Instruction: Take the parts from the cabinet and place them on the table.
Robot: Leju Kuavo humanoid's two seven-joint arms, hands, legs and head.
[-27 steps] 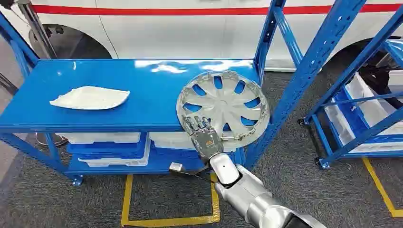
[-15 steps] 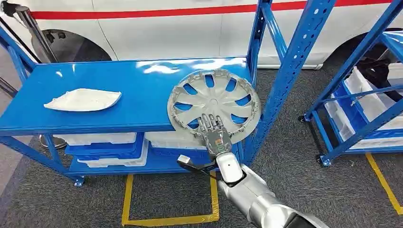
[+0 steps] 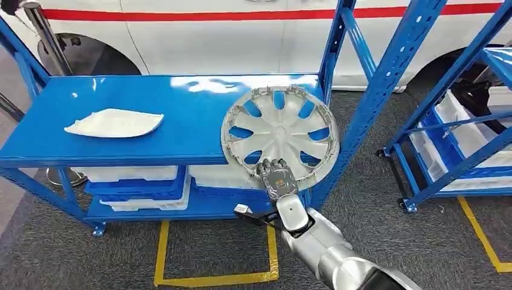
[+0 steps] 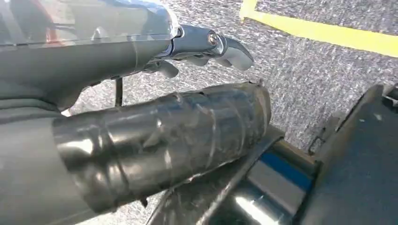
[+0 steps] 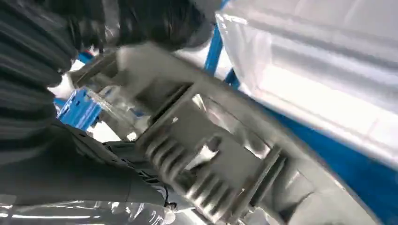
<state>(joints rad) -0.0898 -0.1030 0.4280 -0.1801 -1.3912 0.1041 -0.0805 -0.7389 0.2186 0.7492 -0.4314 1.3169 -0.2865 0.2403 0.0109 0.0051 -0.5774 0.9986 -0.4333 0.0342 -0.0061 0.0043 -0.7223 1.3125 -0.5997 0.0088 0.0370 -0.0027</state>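
Note:
A silver hubcap (image 3: 281, 130) with blue showing through its slots sits tilted over the right end of the blue shelf top (image 3: 151, 109), overhanging the front edge. I cannot tell whether it touches the shelf. My right hand (image 3: 276, 178) grips its near rim from below. In the right wrist view the hubcap's ribbed grey back (image 5: 211, 159) lies close under dark fingers (image 5: 155, 18). A flat white part (image 3: 115, 122) lies on the left of the shelf top. My left hand (image 4: 141, 108) hangs over the carpet with nothing in it.
Blue uprights (image 3: 392, 90) stand right beside the hubcap. White bins (image 3: 139, 187) fill the lower shelf. A second blue rack with white bins (image 3: 459, 133) stands to the right. A white car (image 3: 241, 36) is behind. Yellow tape (image 3: 211, 279) marks the grey carpet.
The view swayed left and came back. My right hand has slid a little rightwards along the hubcap's near rim, and the hubcap now stands slightly steeper. The white part has not moved.

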